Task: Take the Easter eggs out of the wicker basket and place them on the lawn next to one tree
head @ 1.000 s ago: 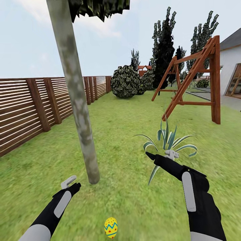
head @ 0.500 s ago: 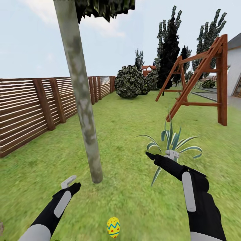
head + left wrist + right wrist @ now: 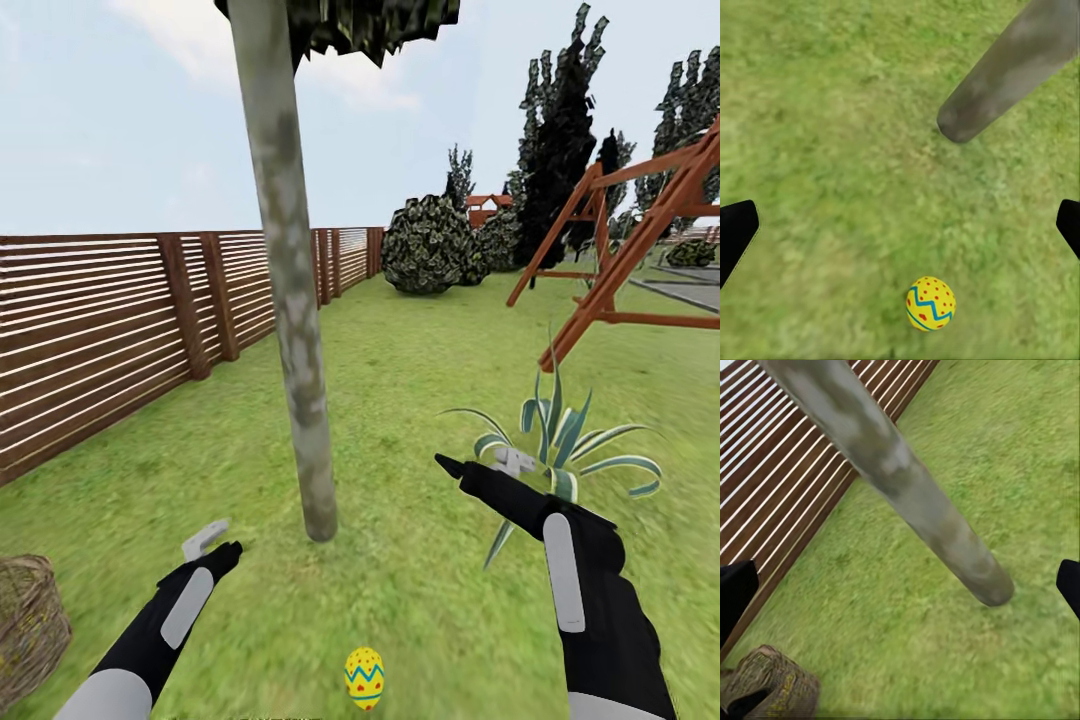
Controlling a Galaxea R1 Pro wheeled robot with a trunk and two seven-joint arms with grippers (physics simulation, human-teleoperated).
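One yellow Easter egg (image 3: 364,678) with red dots and a blue zigzag lies on the lawn (image 3: 420,380) a short way in front of the tree (image 3: 300,370), whose pale mottled trunk meets the grass near the middle of the head view. The left wrist view has the same egg (image 3: 931,303) and the trunk base (image 3: 967,120). The wicker basket (image 3: 30,625) sits at the left edge; its inside is hard to read. My left gripper (image 3: 212,548) hangs open above the grass, left of the egg. My right gripper (image 3: 480,470) is open too, right of the trunk, holding nothing.
A brown slatted fence (image 3: 120,320) runs along the left side. A spiky green plant (image 3: 565,450) grows just behind my right gripper. A wooden swing frame (image 3: 640,260) stands at the right, with round bushes (image 3: 430,245) and dark cypresses (image 3: 565,150) farther back. The basket (image 3: 769,686) also appears beside the fence.
The whole view has swung to the left, so tree, egg and swing frame shifted right in the picture and the wicker basket came in at the left edge. Both arms keep their pose.
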